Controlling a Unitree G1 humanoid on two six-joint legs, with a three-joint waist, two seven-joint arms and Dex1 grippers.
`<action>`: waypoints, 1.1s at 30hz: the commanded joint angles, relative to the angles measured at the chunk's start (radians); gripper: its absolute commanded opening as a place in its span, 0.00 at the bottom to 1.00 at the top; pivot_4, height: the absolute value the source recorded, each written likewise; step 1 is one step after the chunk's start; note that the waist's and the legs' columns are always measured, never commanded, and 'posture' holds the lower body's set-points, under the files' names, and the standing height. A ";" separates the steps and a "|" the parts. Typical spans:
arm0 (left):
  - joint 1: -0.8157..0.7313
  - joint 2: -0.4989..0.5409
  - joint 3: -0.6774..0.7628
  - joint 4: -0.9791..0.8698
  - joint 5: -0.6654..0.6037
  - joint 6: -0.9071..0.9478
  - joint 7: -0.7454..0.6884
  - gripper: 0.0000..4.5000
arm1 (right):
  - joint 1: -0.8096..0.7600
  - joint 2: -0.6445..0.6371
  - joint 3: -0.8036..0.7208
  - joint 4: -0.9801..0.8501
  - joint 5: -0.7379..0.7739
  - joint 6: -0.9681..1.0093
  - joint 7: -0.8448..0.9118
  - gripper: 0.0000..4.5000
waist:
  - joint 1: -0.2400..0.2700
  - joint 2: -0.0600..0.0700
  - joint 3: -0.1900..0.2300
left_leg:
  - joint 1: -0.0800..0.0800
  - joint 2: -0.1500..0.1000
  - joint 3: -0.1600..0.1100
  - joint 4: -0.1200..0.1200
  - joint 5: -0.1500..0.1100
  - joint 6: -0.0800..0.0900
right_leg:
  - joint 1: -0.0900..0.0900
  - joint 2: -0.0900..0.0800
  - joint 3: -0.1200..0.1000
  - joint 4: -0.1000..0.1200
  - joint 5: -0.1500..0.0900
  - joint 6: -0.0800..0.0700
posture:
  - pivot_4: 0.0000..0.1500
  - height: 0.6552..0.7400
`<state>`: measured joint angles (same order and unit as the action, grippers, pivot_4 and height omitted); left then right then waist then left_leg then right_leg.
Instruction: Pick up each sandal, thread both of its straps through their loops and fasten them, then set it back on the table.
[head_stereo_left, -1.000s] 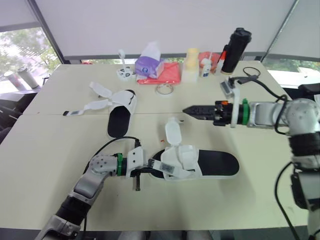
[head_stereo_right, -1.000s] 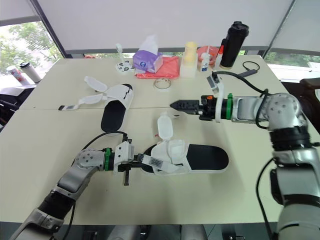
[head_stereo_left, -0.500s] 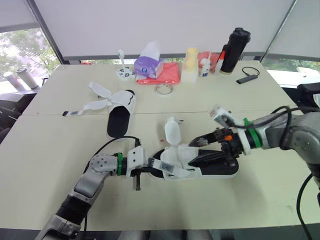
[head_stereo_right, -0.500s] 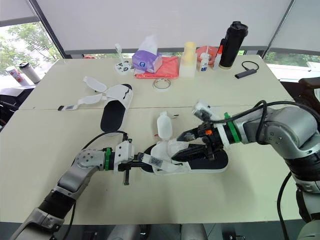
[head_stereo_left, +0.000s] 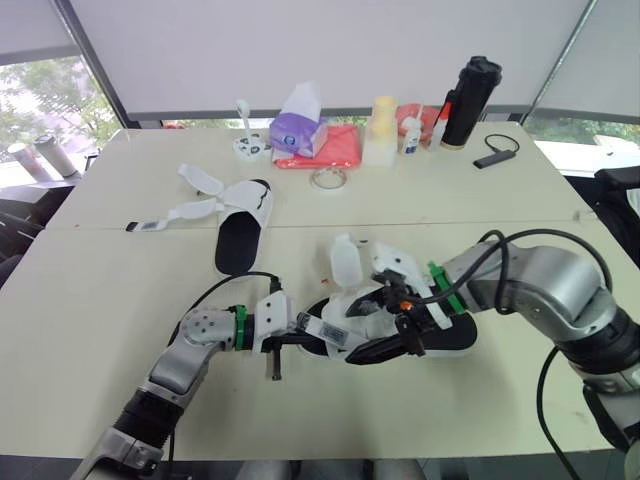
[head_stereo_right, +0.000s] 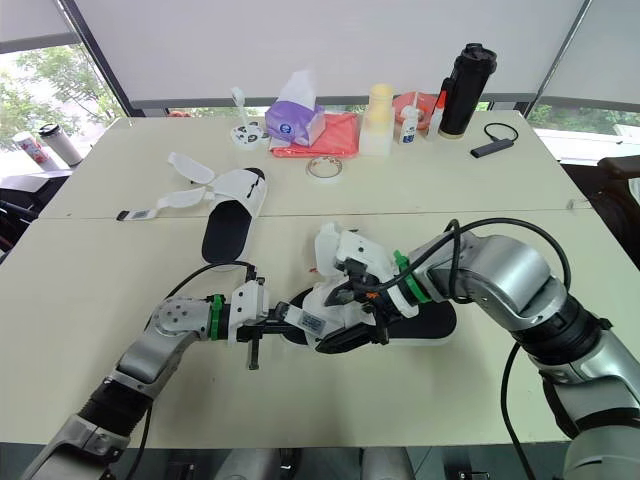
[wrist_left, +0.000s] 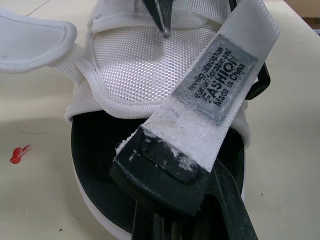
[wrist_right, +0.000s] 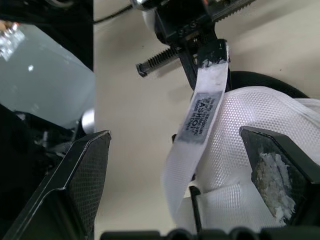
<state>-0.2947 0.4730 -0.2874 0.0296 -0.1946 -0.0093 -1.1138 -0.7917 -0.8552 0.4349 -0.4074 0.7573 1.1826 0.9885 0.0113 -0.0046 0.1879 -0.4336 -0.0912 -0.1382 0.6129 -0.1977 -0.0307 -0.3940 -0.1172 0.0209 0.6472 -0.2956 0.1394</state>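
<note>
Right pincer (head_stereo_left: 355, 332) has swung down, spread wide around the strap (wrist_left: 215, 100) of the near sandal (head_stereo_left: 440, 325) on the worktop (head_stereo_left: 120, 290). Left pincer (head_stereo_left: 295, 337) pinches the strap's end. Threading step: it's through its loop; next, I think, pull it tight and fasten it down.

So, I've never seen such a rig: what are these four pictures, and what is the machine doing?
It is a humanoid robot with two arms, each ending in a two-fingered gripper. The two wide pictures come from its head; the two close-ups from its wrists. On the table lie a near sandal and a far sandal, with a tissue box and black bottle behind. The left gripper is shut on the near sandal's strap; the right gripper is open around its white upper.
</note>
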 joint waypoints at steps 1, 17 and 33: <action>0.010 0.006 -0.009 0.015 0.015 0.010 0.002 0.00 | -0.022 0.002 0.055 -0.015 -0.052 0.005 0.021 0.98 | 0.000 0.000 0.000 | 0.000 0.000 0.000 0.000 0.000 0.000 | 0.000 0.000 0.000 0.000 0.000 0.000 | 1.00 1.00; 0.014 0.001 -0.010 0.011 0.017 0.009 0.011 0.00 | -0.058 0.094 0.146 0.007 -0.160 -0.006 0.082 0.46 | 0.000 0.000 0.000 | 0.001 0.000 0.000 0.000 0.000 0.000 | 0.000 0.000 0.000 0.000 0.001 0.001 | 1.00 1.00; 0.016 -0.002 -0.014 0.009 0.017 0.007 0.014 0.00 | -0.109 0.182 -0.191 0.179 0.008 0.225 0.048 0.01 | 0.000 0.000 0.000 | 0.003 -0.001 -0.001 0.001 0.000 0.000 | 0.000 0.000 0.000 0.001 0.001 0.001 | 1.00 1.00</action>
<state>-0.2893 0.4693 -0.2878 0.0294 -0.1948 -0.0095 -1.1032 -0.8730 -0.6823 0.3370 -0.2376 0.7262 1.3814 1.0473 0.0117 -0.0047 0.1877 -0.4308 -0.0918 -0.1389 0.6133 -0.1976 -0.0309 -0.3935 -0.1170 0.0208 0.6479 -0.2946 0.1408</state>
